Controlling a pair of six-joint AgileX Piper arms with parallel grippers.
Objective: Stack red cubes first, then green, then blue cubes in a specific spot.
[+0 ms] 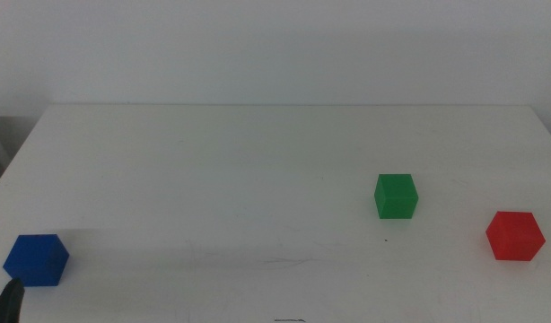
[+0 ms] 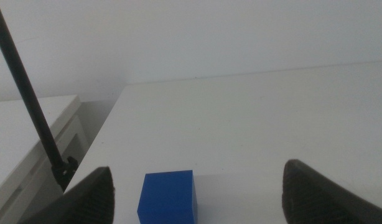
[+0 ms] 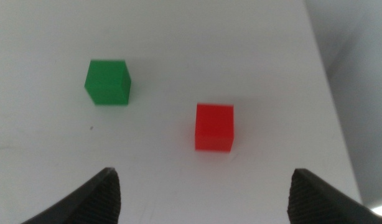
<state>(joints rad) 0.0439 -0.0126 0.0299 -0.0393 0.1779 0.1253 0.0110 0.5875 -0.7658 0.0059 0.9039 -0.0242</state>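
The white table (image 1: pixel 258 170) carries three cubes, all apart from each other. The left gripper (image 2: pixel 197 193) waits at the near left corner with jaws wide, the blue cube (image 1: pixel 36 259) just before it. The right gripper (image 3: pixel 203 193) also has its jaws wide, above the near right side. The red cube (image 1: pixel 515 236) lies near the right edge, and the green cube (image 1: pixel 396 196) is to its left, a little farther.

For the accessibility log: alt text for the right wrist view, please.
A red cube and a green cube sit apart on a white table, ahead of the right gripper, whose dark jaws are spread wide open, holding nothing.
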